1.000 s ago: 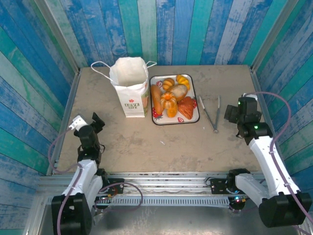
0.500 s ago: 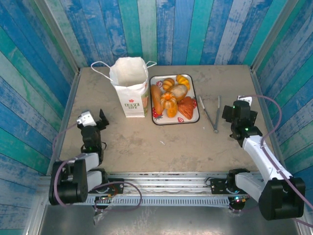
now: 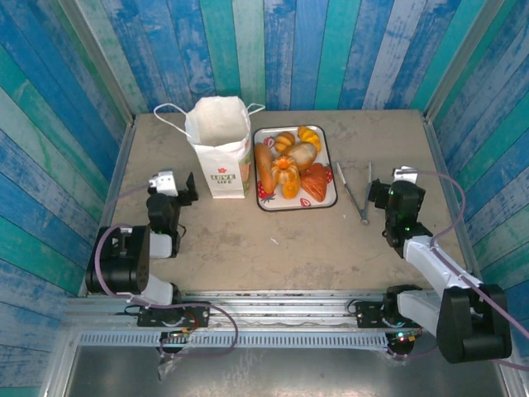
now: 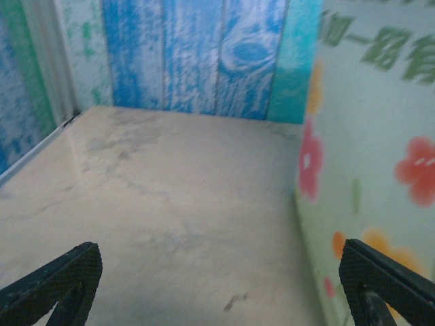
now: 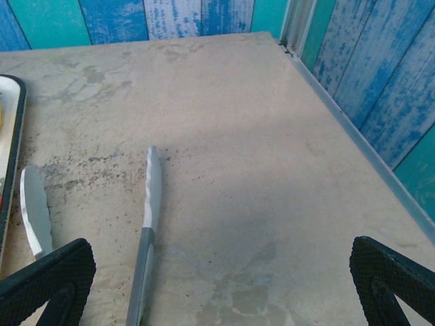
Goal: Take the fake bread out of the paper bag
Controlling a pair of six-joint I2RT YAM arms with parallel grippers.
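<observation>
The white paper bag (image 3: 218, 149) stands upright with its mouth open; what lies inside it I cannot tell. Several pieces of glossy golden and orange fake bread (image 3: 285, 172) lie on the tray (image 3: 296, 208) right of the bag. My left gripper (image 3: 189, 188) hovers low just left of the bag, open and empty. In the left wrist view the bag's flower-printed side (image 4: 370, 142) rises on the right, close to the gripper (image 4: 217, 288). My right gripper (image 3: 377, 193) is open and empty beside the metal tongs (image 3: 358, 192).
In the right wrist view the tongs (image 5: 145, 224) lie between my open right gripper's (image 5: 217, 288) fingers (image 5: 51, 278), with the tray's rim (image 5: 12, 136) at the left. Blue plank walls close the table on three sides.
Both arms have folded down. The left gripper moved right and away, up to the bag; the right gripper moved left toward the tongs. Both stayed open.
</observation>
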